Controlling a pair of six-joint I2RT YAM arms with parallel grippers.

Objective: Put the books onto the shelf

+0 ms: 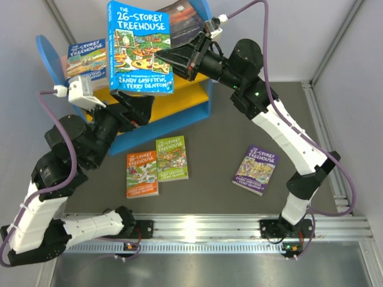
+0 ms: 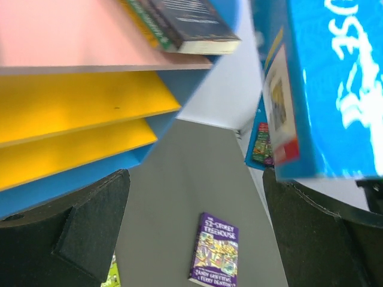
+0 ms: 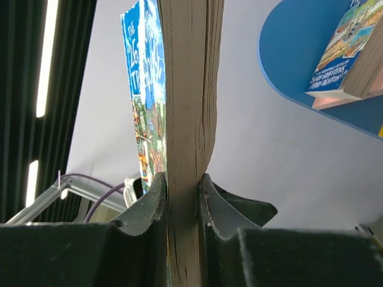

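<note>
Right pincer: mine, clamped hard on the page edge of the blue book. Its title is "26-Storey Treehouse", with a cartoon cover and white and yellow lettering; the pages bow slightly above the grip. I hold it in the air over the shelf, which stands at the table's far edge.

Left pincer: wide, empty, in front of the yellow boards.

On the shelf top: dark book, pale-blue book.

On the table: orange book and green book side by side mid-table, and purple book toward the right edge.
</note>
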